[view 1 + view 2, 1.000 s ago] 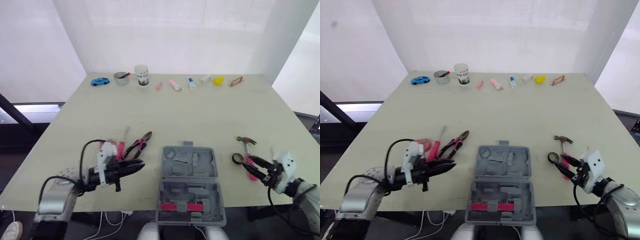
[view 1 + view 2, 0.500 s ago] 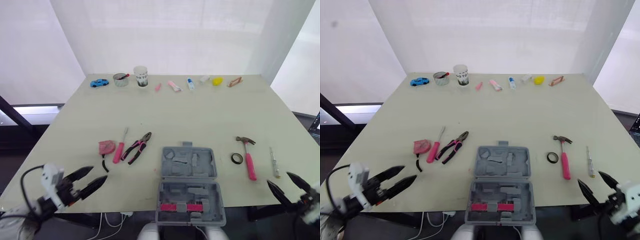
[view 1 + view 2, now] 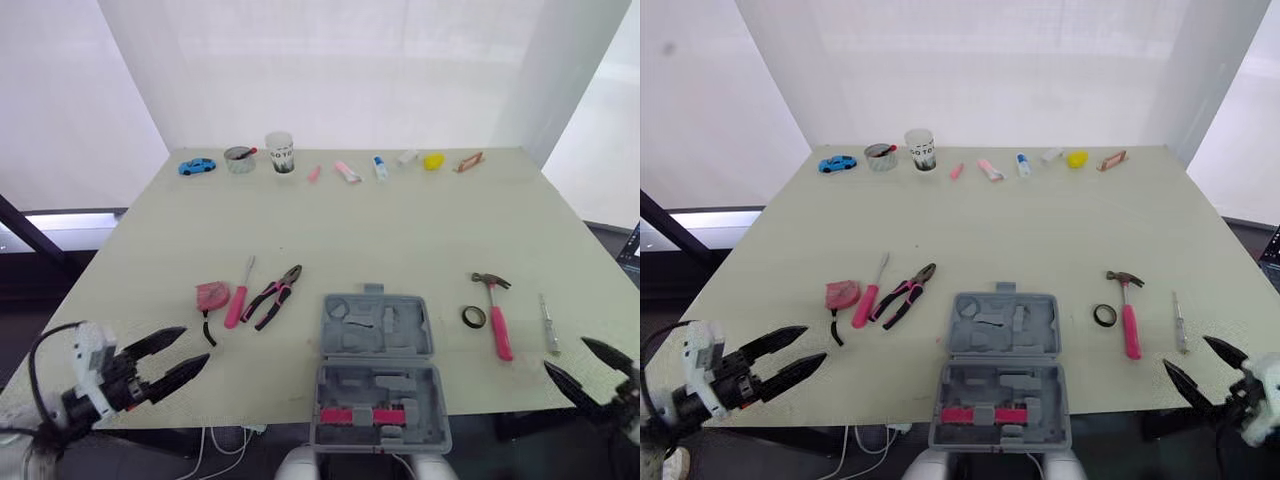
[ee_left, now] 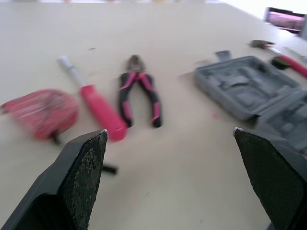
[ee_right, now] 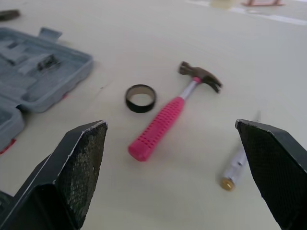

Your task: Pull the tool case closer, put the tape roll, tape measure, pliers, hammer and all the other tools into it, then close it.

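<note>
Tool case (image 3: 378, 330) unmoved, lid open; left fingers (image 3: 155, 340), right fingers (image 3: 605, 351) pulled back off tools, spread wide, empty.

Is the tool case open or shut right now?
Open. The tool case lies flat, both grey moulded halves facing up; the hammer and pliers lie outside it.

No text can be read with certainty. The white cup (image 3: 280, 152) at the far edge of the counter (image 3: 400, 225) carries a band of dark lettering on its side, but it is too small to make out. The grey case (image 3: 378, 325) and the red tape measure (image 4: 41, 111) have no markings that can be read.
</note>
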Available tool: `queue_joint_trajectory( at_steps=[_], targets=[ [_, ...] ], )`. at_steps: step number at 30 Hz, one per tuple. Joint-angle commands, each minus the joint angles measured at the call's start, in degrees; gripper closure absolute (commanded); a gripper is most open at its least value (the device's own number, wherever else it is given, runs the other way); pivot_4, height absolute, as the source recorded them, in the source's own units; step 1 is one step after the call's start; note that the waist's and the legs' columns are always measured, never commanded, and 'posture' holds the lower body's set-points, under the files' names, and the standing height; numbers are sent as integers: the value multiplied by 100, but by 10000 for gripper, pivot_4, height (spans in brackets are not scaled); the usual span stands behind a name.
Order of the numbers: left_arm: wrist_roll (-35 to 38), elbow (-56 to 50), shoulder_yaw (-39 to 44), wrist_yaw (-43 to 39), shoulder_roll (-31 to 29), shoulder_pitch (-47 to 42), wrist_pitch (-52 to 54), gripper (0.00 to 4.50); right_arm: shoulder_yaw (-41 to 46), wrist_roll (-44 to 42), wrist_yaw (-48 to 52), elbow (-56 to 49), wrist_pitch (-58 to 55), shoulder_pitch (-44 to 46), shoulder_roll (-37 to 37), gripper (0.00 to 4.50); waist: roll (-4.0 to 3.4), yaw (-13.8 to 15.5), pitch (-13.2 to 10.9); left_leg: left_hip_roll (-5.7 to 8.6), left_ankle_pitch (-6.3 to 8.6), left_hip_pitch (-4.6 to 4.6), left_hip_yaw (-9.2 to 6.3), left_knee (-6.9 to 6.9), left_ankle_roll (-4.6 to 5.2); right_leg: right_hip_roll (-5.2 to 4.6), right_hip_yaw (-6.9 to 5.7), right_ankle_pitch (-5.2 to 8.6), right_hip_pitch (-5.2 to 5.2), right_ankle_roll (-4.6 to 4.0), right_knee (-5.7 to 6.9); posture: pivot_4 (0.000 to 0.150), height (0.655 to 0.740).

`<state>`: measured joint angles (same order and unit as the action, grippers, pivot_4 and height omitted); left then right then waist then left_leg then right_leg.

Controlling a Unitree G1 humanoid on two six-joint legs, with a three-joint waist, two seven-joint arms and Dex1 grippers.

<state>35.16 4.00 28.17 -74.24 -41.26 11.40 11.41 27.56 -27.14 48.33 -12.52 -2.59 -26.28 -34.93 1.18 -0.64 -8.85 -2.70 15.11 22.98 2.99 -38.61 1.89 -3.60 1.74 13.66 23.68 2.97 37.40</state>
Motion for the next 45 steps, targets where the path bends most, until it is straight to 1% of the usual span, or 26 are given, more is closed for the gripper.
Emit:
queue_joint_trajectory(
  at_steps=[1, 5, 7, 9, 12, 15, 17, 20, 21, 22, 23, 26, 34, 37, 38, 39, 40, 41, 42, 45],
  targets=[
    [106, -260, -312, -327, -243, -420, 66, 192, -205, 339, 98, -376, -469, 163, -661, 0, -1, 6, -1, 4, -1, 2, 1, 4, 1, 1, 0, 0, 1, 0, -4, 1500, 7400],
    [84, -337, -741, -615, -386, -977, 111, 192, -588, 590, 410, -350, -967, 584, -1477, 0, 0, 14, -1, 13, -2, 4, 1, 16, 4, 34, -2, -1, -7, 1, -22, 1500, 7400],
    [108, -410, -1079, -921, -443, -1312, 156, 192, -1074, 838, 572, -237, -1465, 1198, -2036, 0, 2, -14, -2, 33, -2, 7, 0, 17, 4, 41, -3, -1, -9, 3, -30, 1500, 7400],
    [102, -417, -1411, -1150, -446, -1616, 227, 192, -1659, 1056, 785, -90, -1896, 1882, -2440, 0, 3, -21, -2, 33, -3, 7, 3, 15, 5, 43, 1, -2, -7, 4, -30, 1500, 7400],
    [128, -435, -1721, -1258, -323, -1979, 321, 192, -2339, 1325, 1083, 190, -2146, 2759, -2669, 0, 3, -15, -4, 32, -3, 3, 0, 16, 5, 50, 1, -2, -11, 4, -29, 1500, 7400],
    [117, -493, -1982, -1245, -182, -2261, 349, 192, -2961, 1576, 1412, 496, -2289, 3547, -2712, 0, 5, -2, -6, 31, -3, 8, -11, 23, 5, 62, -4, -1, -10, 3, -31, 1500, 7400],
    [86, -608, -2156, -1274, -114, -2374, 343, 192, -3422, 1838, 1607, 732, -2349, 4081, -2651, 0, 1, -1, -10, 31, -3, 26, -13, 22, 5, 66, -8, -6, -1, 12, -34, 1500, 7400],
    [8, -725, -2368, -1328, -23, -2544, 183, 192, -3981, 2134, 1884, 957, -2401, 4652, -2528, 0, 1, -1, -10, 32, -3, 42, -16, 18, 5, 66, -15, -12, 6, 23, -41, 1500, 7400],
    [-8, -742, -2410, -1333, -4, -2587, 147, 192, -4093, 2198, 1932, 978, -2423, 4750, -2498, 0, 1, 3, -10, 32, -3, 44, -16, 17, 5, 66, -16, -13, 6, 25, -41, 1500, 7400],
    [-1, -765, -2449, -1308, 27, -2656, 144, 192, -4240, 2274, 2004, 974, -2463, 4855, -2455, 0, 1, 11, -10, 32, -3, 74, -17, 8, 5, 66, -34, -15, 25, 28, -44, 1500, 7400],
    [-6, -783, -2492, -1291, 54, -2729, 127, 192, -4394, 2364, 2047, 969, -2551, 4971, -2385, 0, 1, 11, -10, 32, -4, 78, -20, 8, 5, 66, -39, -15, 27, 28, -44, 1500, 7400],
    [-61, -826, -2604, -1268, 121, -2882, 14, 192, -4827, 2737, 2116, 1108, -2628, 5289, -2198, 0, 0, 10, -10, 32, -4, 79, -24, 7, 5, 67, -45, -16, 25, 28, -44, 1500, 7400],
    [-125, -864, -2705, -1279, 253, -2992, -258, 192, -5382, 3488, 2194, 1925, -2361, 5764, -1888, 0, 0, 4, -10, 33, -4, 80, -22, 1, 4, 67, -45, -16, 24, 29, -43, 1500, 7400],
    [-107, -845, -2700, -1264, 293, -3033, -303, 0, -5457, 3628, 2191, 2167, -2255, 5858, -1730, 7605, 0, 4, -10, 33, -4, 79, -23, -2, 4, 68, -45, -16, 23, 29, -40, 1500, 7400],
    [-85, -851, -2694, -1250, 300, -3041, -286, 0, -5462, 3678, 2157, 2249, -2197, 5888, -1675, 11134, 0, 4, -10, 33, -4, 80, -23, -2, 4, 68, -45, -16, 23, 29, -39, 1500, 7400],
    [-64, -854, -2686, -1239, 305, -3046, -271, 0, -5470, 3726, 2160, 2307, -2138, 5914, -1643, 17231, -1, 3, -11, 33, -4, 79, -23, -3, 4, 68, -45, -16, 23, 29, -39, 1500, 7400],
    [-44, -857, -2673, -1230, 313, -3050, -260, 0, -5470, 3755, 2179, 2352, -2104, 5939, -1615, 20726, -1, 3, -11, 33, -4, 80, -22, -5, 4, 68, -44, -17, 22, 29, -39, 1500, 7400],
    [-31, -857, -2665, -1225, 318, -3052, -253, 0, -5468, 3772, 2199, 2382, -2081, 5956, -1597, 26481, -1, 2, -11, 33, -4, 79, -22, -5, 4, 68, -44, -17, 22, 29, -38, 1500, 7400],
    [30, -881, -2655, -1225, 300, -3030, -157, 0, -5467, 3785, 2220, 2406, -2066, 5978, -1578, 30034, -1, 2, -11, 33, -4, 80, -23, -6, 4, 68, -44, -17, 22, 30, -38, 1500, 7400],
    [141, -965, -2636, -1269, 267, -2964, -15, 0, -5460, 3818, 2323, 2443, -2018, 6027, -1578, 43899, -1, 1, -11, 33, -4, 79, -24, -9, 4, 68, -45, -17, 20, 30, -36, 1500, 7400]
  ],
)
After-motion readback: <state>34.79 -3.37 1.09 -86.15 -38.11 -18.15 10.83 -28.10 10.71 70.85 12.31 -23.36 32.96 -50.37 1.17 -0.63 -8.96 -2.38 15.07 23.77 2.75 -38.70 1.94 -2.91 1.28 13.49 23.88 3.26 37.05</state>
